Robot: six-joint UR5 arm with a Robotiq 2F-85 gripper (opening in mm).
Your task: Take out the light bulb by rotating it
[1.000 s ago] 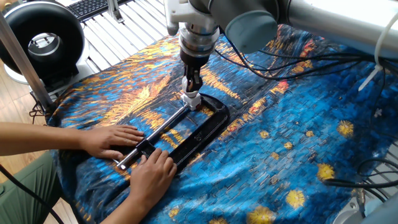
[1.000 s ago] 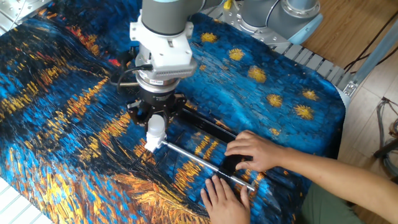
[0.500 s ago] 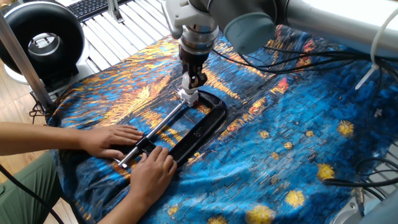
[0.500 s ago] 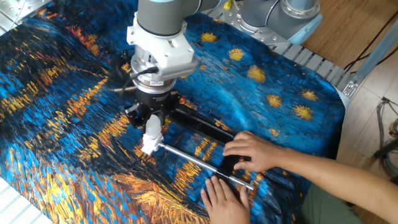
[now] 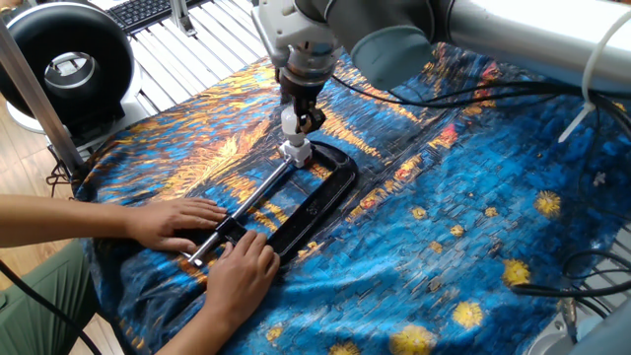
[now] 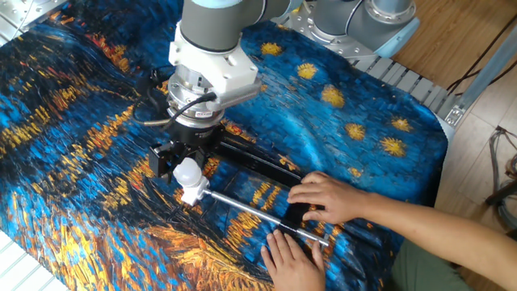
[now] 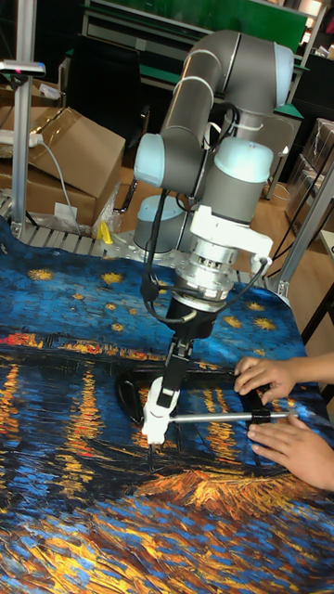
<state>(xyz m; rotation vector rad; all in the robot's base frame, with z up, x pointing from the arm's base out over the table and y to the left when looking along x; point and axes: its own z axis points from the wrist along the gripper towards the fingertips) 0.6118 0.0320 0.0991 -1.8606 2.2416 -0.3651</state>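
Since 1 s ago: wrist rotated, gripper (image 6: 187, 168) lifted a bit toward upper left of frame, light bulb (image 6: 187, 171) still in the socket (image 6: 193, 194). Bulb sits center-left in the other fixed view, just above the white socket, between the dark fingers (image 6: 161, 158); pincer wide open, not closed on the bulb. In one fixed view, bulb (image 5: 290, 121) up near top center, socket (image 5: 295, 152) right below, no gap btwn them. Socket clamped at end of a metal rod (image 6: 257, 212) on a black frame (image 6: 258, 160); two human hands (image 6: 327, 196) press rod and frame down at lower right, prob. so the fixture stays put while the wrist twists. Painted cloth (image 6: 73, 121) covers the table. Hard to tell whether screw base is fully out of the threads: base hidden by fingers and too small. In tall fixed view bulb itself indistinct, merges w/ white parts under the gripper (image 7: 165, 394).
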